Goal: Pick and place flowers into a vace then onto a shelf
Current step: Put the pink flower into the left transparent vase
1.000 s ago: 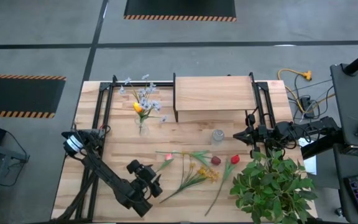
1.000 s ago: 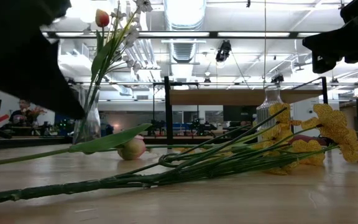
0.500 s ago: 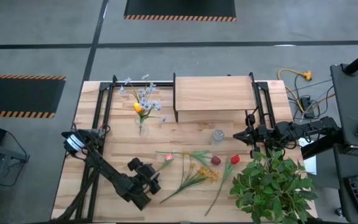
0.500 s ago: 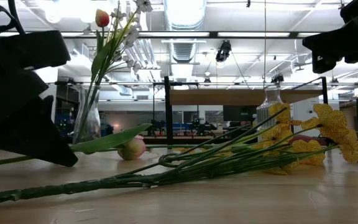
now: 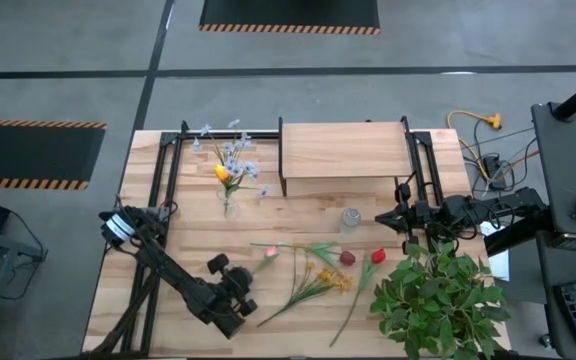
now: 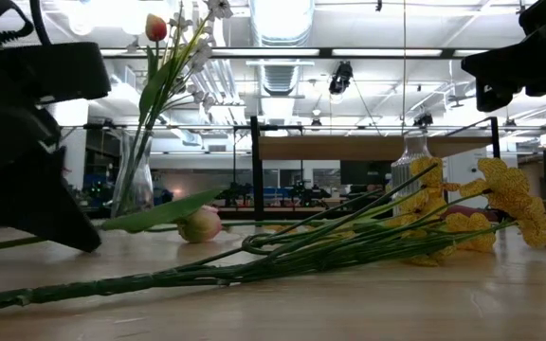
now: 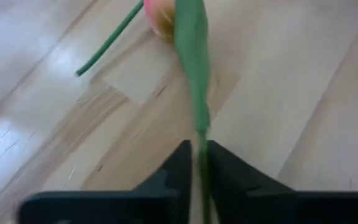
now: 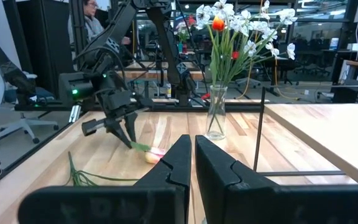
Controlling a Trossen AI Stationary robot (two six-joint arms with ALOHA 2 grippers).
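Pink tulip (image 5: 269, 253) lies flat on the tabletop (image 5: 168, 240), head toward the shelf side, stem running back to my left gripper (image 5: 245, 297). My fingers (image 7: 182, 163) are pinched onto that green stem, almost no gap, tips low at the wood. Beside it lie the other loose flowers: yellow blossom spray (image 5: 334, 279), dark red head (image 5: 347, 258), red head (image 5: 377, 256), stems fanned toward the near edge. Glass vase (image 5: 229, 205) stands upright near the far left, already holding pale blue-white sprigs (image 5: 236, 155) and a yellow-orange head. A second small glass vase (image 5: 350, 218) stands empty, just before the shelf (image 5: 343, 150). My right gripper (image 5: 384, 217) hangs shut and empty beside the shelf's right legs, above the bushy leafy plant (image 5: 433, 295).
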